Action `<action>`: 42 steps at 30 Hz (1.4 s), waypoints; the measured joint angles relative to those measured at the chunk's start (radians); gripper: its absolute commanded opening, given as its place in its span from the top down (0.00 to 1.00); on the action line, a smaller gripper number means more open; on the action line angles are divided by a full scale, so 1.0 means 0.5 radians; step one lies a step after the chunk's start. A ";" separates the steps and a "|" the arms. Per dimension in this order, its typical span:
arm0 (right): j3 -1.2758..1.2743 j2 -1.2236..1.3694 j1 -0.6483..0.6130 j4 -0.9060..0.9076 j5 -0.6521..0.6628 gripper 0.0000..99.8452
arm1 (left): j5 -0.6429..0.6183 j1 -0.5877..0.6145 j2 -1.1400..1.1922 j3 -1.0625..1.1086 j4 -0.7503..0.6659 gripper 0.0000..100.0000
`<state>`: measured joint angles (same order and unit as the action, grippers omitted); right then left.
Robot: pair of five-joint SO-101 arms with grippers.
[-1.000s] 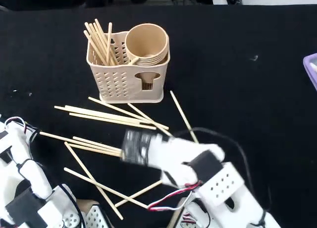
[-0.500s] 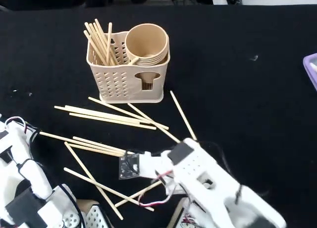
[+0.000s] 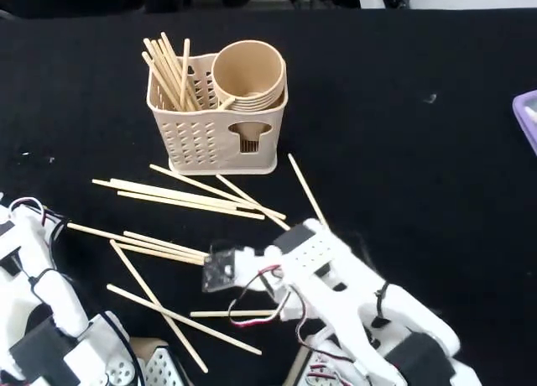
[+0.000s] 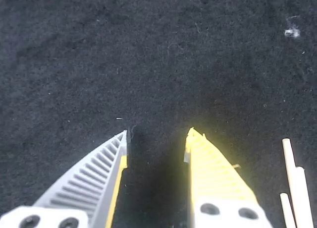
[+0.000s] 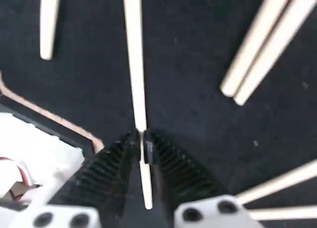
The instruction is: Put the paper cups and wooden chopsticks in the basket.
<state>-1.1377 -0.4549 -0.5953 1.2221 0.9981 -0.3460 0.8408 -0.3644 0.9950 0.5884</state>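
Observation:
The beige basket (image 3: pixel 216 133) stands at the back of the black table, with stacked paper cups (image 3: pixel 248 71) and several chopsticks (image 3: pixel 172 67) upright in it. Several loose wooden chopsticks (image 3: pixel 180 193) lie in front of it. My right arm (image 3: pixel 336 277) is bent low over the front middle. My right gripper (image 5: pixel 141 137) is shut on one chopstick (image 5: pixel 133 64), which in the high view is the chopstick (image 3: pixel 231 313) lying level beside the arm. My left gripper (image 4: pixel 156 136) hangs open over bare black cloth, with chopstick ends (image 4: pixel 292 178) beside its yellow finger.
My left arm (image 3: pixel 42 319) sits folded at the front left corner. A purple object (image 3: pixel 527 117) pokes in at the right edge. More chopsticks (image 5: pixel 267 44) lie close around the held one. The right half of the table is bare black cloth.
My right arm dropped toward the front and turned its wrist onto a chopstick. That chopstick, slanted before, now lies level, its left end swung toward the basket.

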 measured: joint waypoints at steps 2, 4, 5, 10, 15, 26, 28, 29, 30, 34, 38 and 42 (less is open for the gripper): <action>0.058 -0.092 0.058 0.083 0.000 0.99 | 0.000 0.000 0.000 0.000 0.000 0.81; 0.086 -0.227 0.092 0.153 -0.003 0.99 | 0.000 0.000 0.000 0.000 0.000 0.81; 0.086 -0.301 0.095 0.187 -0.003 0.99 | 0.000 0.000 0.000 0.000 0.000 0.81; 0.000 -0.601 0.012 0.242 -0.046 0.89 | 0.000 0.000 0.000 0.000 0.000 0.81; -0.245 -0.654 -0.252 0.040 -0.313 0.85 | 0.000 0.000 0.000 0.000 0.000 0.81; -0.258 -0.273 -0.568 -0.301 -0.442 0.88 | 0.000 0.000 0.000 0.000 0.000 0.81; -0.221 -0.190 -0.565 -0.325 -0.448 0.95 | 0.000 0.000 0.000 0.000 0.000 0.81; -0.218 -0.166 -0.565 -0.341 -0.448 1.00 | 0.000 0.000 0.000 0.000 0.000 0.81; -0.218 -0.160 -0.565 -0.350 -0.448 0.98 | 0.000 0.000 0.000 0.000 0.000 0.81; -0.196 -0.157 -0.528 -0.374 -0.454 0.99 | 0.000 0.000 0.000 0.000 0.000 0.81; -0.064 -0.270 -0.393 -0.218 -0.454 0.99 | 0.000 0.000 0.000 0.000 0.000 0.81; 0.052 -0.525 -0.304 -0.104 -0.534 0.99 | 0.000 0.000 0.000 0.000 0.000 0.81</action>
<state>-1.1116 -0.7173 -0.7472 1.1699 0.7311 -0.3460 0.8408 -0.3644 0.9950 0.5884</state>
